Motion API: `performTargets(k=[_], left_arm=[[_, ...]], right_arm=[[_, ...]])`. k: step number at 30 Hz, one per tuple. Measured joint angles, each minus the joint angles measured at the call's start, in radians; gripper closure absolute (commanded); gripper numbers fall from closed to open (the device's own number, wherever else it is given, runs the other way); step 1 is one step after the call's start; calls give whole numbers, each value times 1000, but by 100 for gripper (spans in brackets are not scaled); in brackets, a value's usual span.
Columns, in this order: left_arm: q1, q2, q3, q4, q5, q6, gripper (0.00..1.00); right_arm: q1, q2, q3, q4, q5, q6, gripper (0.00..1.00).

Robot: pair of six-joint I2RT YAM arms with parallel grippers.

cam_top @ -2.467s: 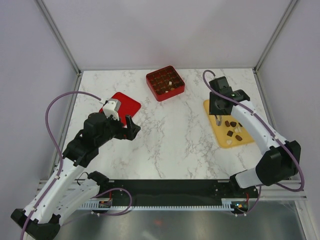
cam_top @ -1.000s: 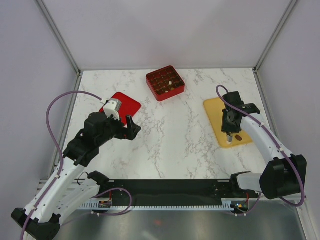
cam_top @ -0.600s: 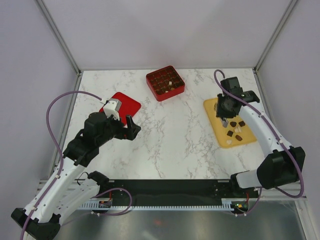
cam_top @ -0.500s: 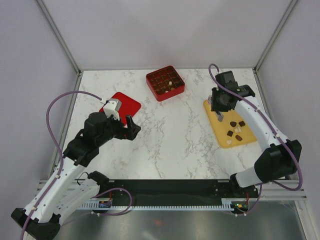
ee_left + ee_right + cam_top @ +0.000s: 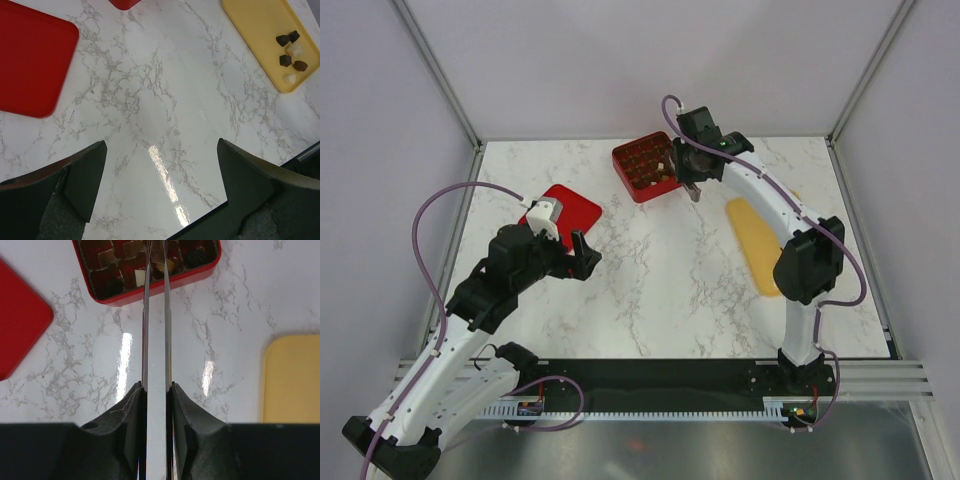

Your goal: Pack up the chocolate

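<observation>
Our right gripper [image 5: 156, 255] holds its two thin fingers nearly together above the red square gridded box [image 5: 150, 300]; we cannot tell whether they pinch anything. Our left gripper [image 5: 160, 190] gapes wide over open white marble table [image 5: 150, 100]. Six chocolate pieces [image 5: 285, 60], four dark and two pale, cluster at one end of the flat yellow tray [image 5: 250, 25]. They are squarish, with no long axis.
</observation>
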Motion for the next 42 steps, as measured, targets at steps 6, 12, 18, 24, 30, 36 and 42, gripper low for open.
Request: performTargets(k=[6,12,18,24,30,36,42], left_arm=[[0,0,0,0,0,0,0],[0,0,0,0,0,0,0],[0,-2,0,0,0,0,0],[0,-3,0,0,0,0,0],[0,-8,0,0,0,0,0],[0,-9,0,0,0,0,0],[0,-9,0,0,0,0,0]], right_arm=[[40,83,66,52,-3,1,69],[51,132,69,102,-2,-6,66],[52,166,68,146,8,-16,65],[57,196,68,188,11,-25,63],[70,237,68,198,18,-35,57],[77,253,68,198,37,-50,53],[77,253,68,200,60,-63,53]])
